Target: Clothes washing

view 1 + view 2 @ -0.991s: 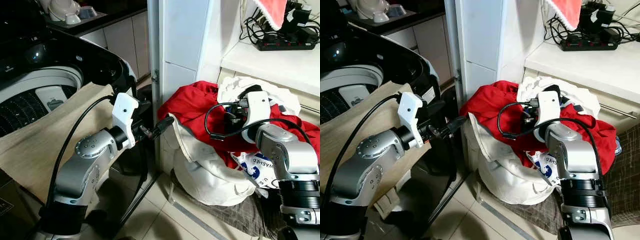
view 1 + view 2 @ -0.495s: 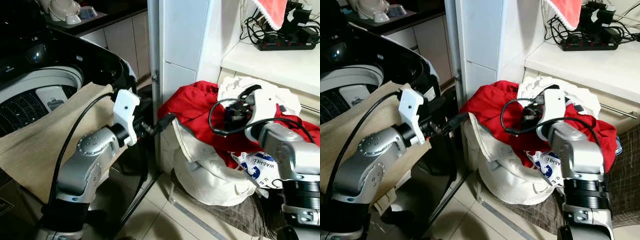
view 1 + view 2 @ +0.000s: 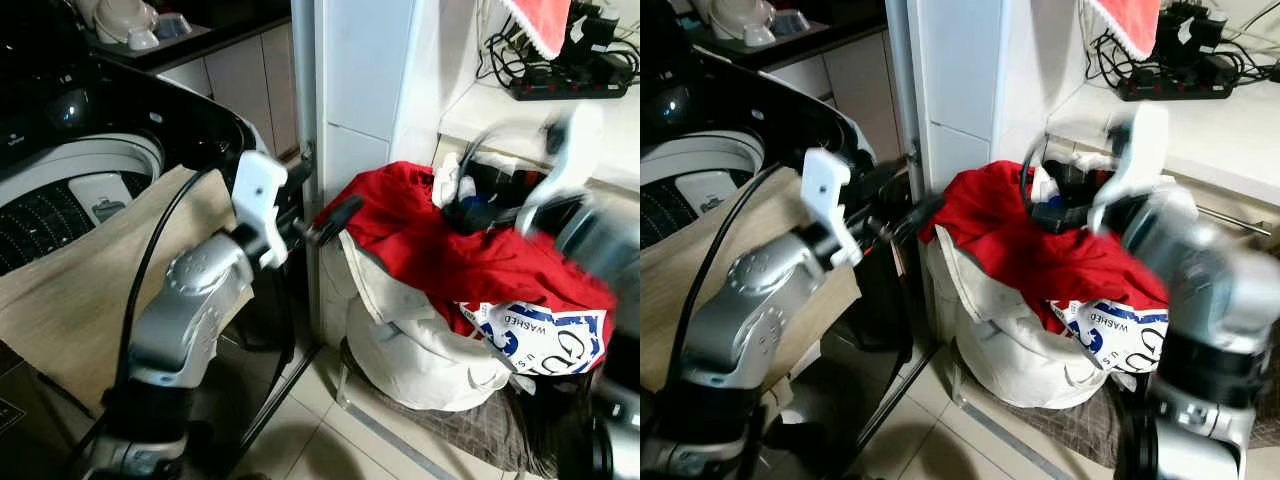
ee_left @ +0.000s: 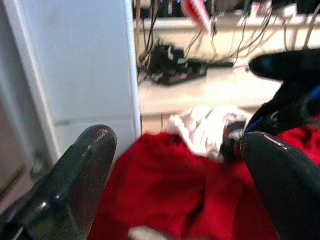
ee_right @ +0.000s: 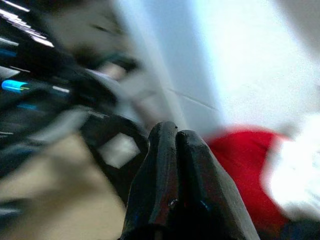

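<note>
On the robot's left stands a black top-loading washer (image 3: pixel 70 150), its drum opening pale grey, with a beige cloth (image 3: pixel 90 290) draped over its front edge. Beside it rises a white pillar (image 3: pixel 360 90), and right of that a white shelf (image 3: pixel 1200 125) carries a power strip (image 3: pixel 570 88) with tangled cords; a red-and-white cloth (image 3: pixel 540 20) hangs above it.

At the foot of the pillar sits a white laundry bag (image 3: pixel 420 350) on a dark checked mat (image 3: pixel 470 430). A red garment (image 3: pixel 450 255) is heaped over the bag's mouth, with a white garment (image 4: pixel 205 132) behind it and a white piece printed in blue letters (image 3: pixel 540 335) hanging down the bag's right side.

The left gripper (image 3: pixel 325 218) is raised between washer and bag, pointing at the red garment's near edge; its fingers (image 4: pixel 75 175) are spread wide with nothing between them, just short of the cloth.

The right gripper (image 5: pixel 175 150) is blurred above the far side of the red heap, beside the white garment. Its two fingers are pressed together. No cloth is pinched there.
</note>
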`<state>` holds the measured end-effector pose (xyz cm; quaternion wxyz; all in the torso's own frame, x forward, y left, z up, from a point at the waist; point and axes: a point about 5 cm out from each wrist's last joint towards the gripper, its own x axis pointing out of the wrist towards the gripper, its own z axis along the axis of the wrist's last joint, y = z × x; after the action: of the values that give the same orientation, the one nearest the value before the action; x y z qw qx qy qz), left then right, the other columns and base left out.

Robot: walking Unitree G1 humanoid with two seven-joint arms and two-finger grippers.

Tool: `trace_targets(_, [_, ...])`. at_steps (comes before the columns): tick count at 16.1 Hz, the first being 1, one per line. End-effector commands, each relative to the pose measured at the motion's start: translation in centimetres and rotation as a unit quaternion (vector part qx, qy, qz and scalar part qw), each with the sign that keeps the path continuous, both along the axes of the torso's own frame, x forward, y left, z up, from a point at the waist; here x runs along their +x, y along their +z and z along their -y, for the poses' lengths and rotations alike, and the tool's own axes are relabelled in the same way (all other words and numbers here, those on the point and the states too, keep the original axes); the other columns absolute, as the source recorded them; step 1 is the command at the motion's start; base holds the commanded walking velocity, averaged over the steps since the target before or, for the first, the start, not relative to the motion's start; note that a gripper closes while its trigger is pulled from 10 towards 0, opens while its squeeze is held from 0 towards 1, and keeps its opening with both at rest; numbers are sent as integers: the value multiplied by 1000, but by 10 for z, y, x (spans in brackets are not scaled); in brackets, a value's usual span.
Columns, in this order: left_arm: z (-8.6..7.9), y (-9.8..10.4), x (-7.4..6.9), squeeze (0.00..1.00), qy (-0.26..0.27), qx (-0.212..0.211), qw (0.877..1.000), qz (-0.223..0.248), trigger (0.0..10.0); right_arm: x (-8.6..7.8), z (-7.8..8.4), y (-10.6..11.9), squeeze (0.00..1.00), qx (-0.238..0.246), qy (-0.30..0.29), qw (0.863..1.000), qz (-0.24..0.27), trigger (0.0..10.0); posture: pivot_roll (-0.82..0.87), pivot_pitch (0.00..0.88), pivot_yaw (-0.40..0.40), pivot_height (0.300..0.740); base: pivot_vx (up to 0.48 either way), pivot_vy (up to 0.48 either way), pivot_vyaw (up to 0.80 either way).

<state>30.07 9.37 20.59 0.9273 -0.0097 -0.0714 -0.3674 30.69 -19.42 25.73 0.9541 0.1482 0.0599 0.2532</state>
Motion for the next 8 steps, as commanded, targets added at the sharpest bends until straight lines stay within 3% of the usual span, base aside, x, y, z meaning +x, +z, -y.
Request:
trace_targets(1, [7,5,1,1000,-17,-8,1000,9,10000,-5,-8,11,0,28,49,998,13,0,-124,0,55,740,0,0,0])
trace_targets(2, [21,13,-2,1000,-58,-37,998,15,10000,-6,-16,23,0,74,91,993,24,0,-131,0,44,740,0,0,0])
trace_targets(4, [27,16,-3,1000,-77,-47,996,21,10000,-4,-17,28,0,101,100,990,23,0,-131,0,44,740,0,0,0])
trace_targets(5, [35,20,-4,1000,-100,-86,991,13,10000,-1,-20,35,0,152,120,981,20,0,-134,0,38,740,0,0,0])
trace_targets(8, [45,20,-3,1000,-106,-108,988,3,10000,0,-26,38,0,181,137,974,12,0,-134,0,28,740,0,0,0])
